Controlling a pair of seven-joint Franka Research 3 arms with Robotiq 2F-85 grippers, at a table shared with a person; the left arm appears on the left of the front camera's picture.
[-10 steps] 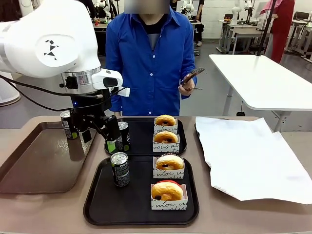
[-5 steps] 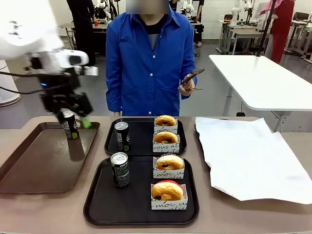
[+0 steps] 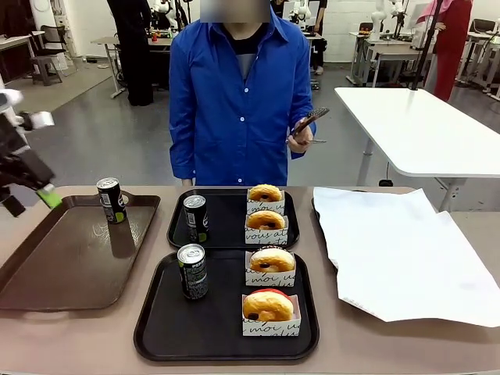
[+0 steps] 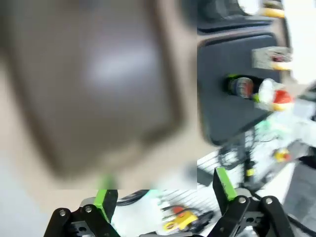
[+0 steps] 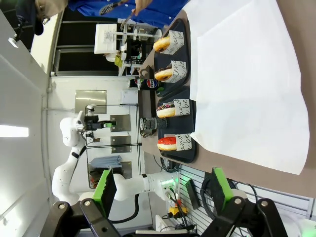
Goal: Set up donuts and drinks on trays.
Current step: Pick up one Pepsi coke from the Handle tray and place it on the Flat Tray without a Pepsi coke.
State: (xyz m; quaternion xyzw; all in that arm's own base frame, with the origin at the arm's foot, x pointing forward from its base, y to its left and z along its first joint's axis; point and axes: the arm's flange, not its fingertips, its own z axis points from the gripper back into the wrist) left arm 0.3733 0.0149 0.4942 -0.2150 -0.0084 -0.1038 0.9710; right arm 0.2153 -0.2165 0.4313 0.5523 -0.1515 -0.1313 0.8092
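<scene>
4 boxed donuts [image 3: 266, 201] [image 3: 266, 226] [image 3: 271, 266] [image 3: 270, 312], 3 cans [image 3: 112, 200] [image 3: 196, 218] [image 3: 193, 271], 2 black trays [image 3: 226, 236] [image 3: 164, 328] and 1 brown tray [image 3: 55, 266] are sitting out.

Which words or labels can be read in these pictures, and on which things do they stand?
"vous at": script on the far tray's front donut box.
"moi u": script on the near tray's donut boxes.
Can labels: too small to read.

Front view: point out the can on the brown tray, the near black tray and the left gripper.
can on the brown tray [image 3: 111, 200], front view, label.
near black tray [image 3: 160, 332], front view, bare floor.
left gripper [image 3: 30, 200], front view, between fingertips.
</scene>
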